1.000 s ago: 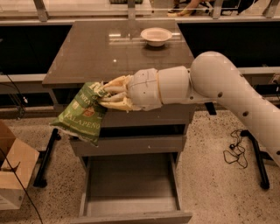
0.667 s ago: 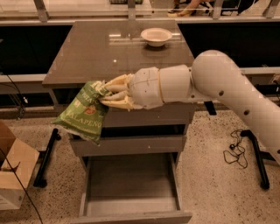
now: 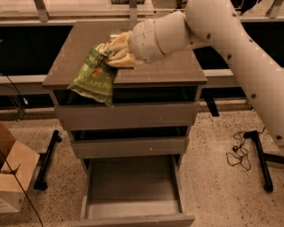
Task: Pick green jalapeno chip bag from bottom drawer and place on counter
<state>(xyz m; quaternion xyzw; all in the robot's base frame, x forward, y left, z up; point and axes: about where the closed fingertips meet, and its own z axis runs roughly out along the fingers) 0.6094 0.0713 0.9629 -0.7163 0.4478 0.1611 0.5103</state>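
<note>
The green jalapeno chip bag (image 3: 95, 74) hangs crumpled by its top end, with the word JALAPENO readable across its face. It sits over the front left part of the counter (image 3: 171, 67), nearer the left corner than the right. Its lower end droops past the counter's front edge and covers part of the dark gap above the top drawer front (image 3: 133, 116). Whether the bag's underside rests on the slab or just clears it cannot be told.

The gripper (image 3: 112, 52) is above the counter, a little back from the front edge and left of its middle. Its pale yellowish fingers (image 3: 119, 44) are pinched tight on the bag's bunched upper edge. The thick white arm (image 3: 230, 35) runs from it over the counter's right edge and down the right side of the view.

Below the top drawer front comes the middle drawer front (image 3: 131, 147), also pushed in. The bottom drawer (image 3: 133, 188) is pulled well out toward the camera, its flat grey floor bare.

A cardboard box (image 3: 11, 177) stands on the speckled floor beyond the cabinet's left side. A black cable (image 3: 239, 153) lies coiled beyond the right side. A pale ledge with metal posts (image 3: 80, 5) runs behind the counter's back edge.
</note>
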